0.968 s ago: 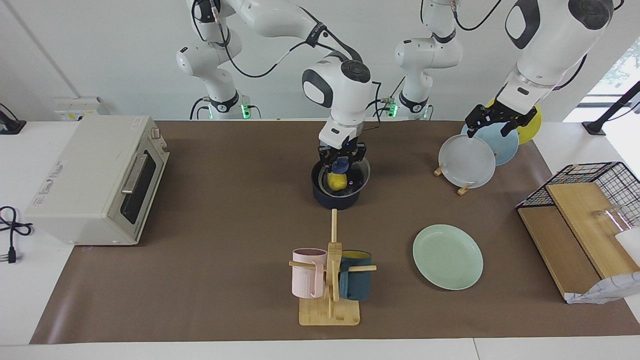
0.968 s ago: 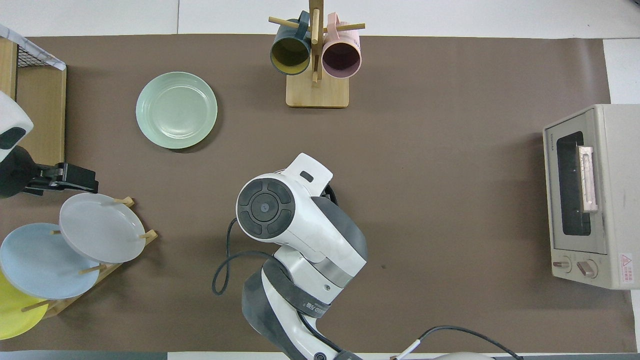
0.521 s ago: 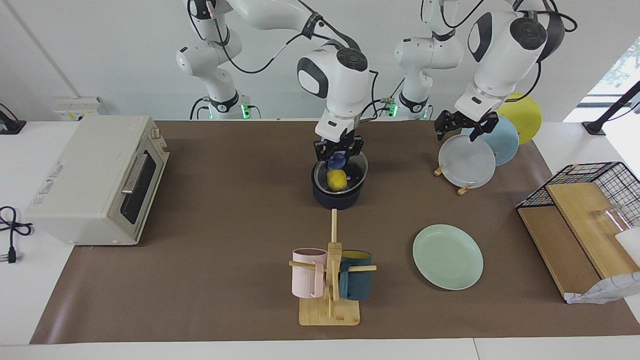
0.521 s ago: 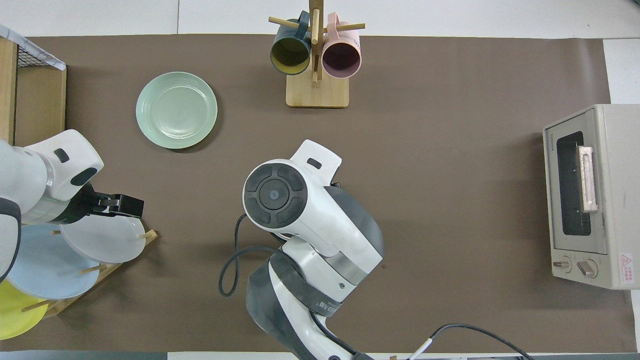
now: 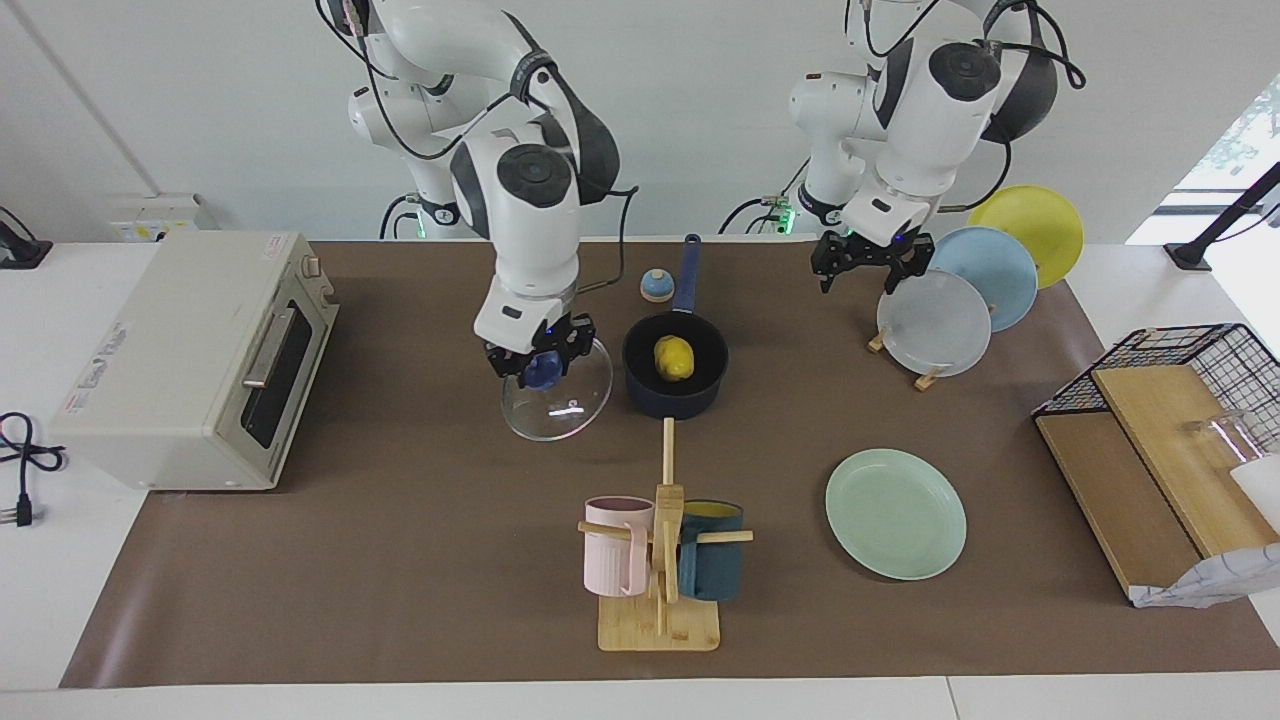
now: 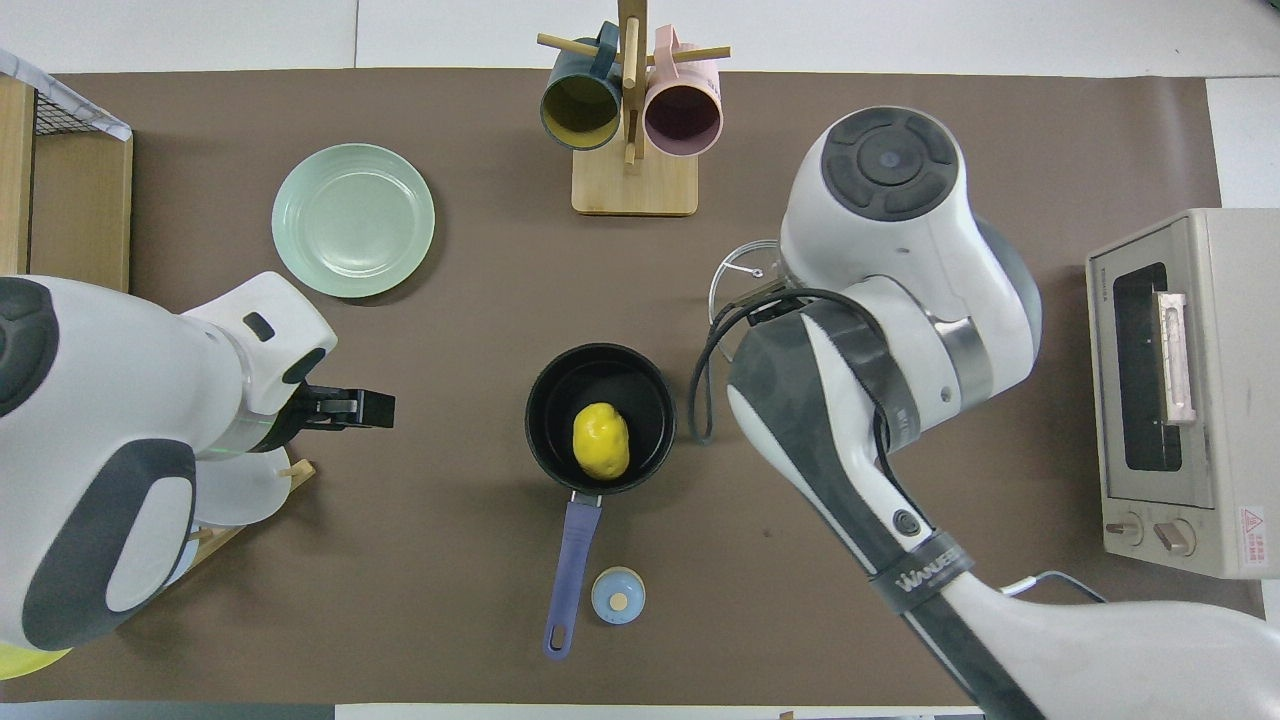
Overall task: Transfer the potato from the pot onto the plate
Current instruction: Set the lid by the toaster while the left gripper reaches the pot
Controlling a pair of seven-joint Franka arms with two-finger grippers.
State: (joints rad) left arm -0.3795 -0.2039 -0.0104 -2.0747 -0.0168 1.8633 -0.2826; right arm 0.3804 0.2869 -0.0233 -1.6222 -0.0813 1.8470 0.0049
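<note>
The yellow potato [image 5: 674,357] lies inside the navy pot [image 5: 640,385], which stands uncovered mid-table with its long handle toward the robots. Both also show in the overhead view: potato [image 6: 601,441], pot [image 6: 550,400]. My right gripper [image 5: 541,368] is shut on the blue knob of a glass lid [image 5: 565,405], held tilted high over the table beside the pot, toward the right arm's end. My left gripper [image 5: 868,262] is open and empty, up in the air beside the plate rack, between it and the pot. The mint-green plate [image 5: 895,513] lies empty, farther from the robots.
A plate rack [image 5: 935,325] holds grey, blue and yellow plates. A mug tree [image 5: 660,560] with pink and teal mugs stands farther out than the pot. A toaster oven [image 5: 190,360] sits at the right arm's end, a wire basket [image 5: 1170,400] at the left arm's. A small blue round thing [image 5: 656,286] lies by the pot handle.
My right gripper has lifted the glass lid off the pot and carried it toward the right arm's end, uncovering the potato. My left gripper has moved from over the plate rack toward the pot.
</note>
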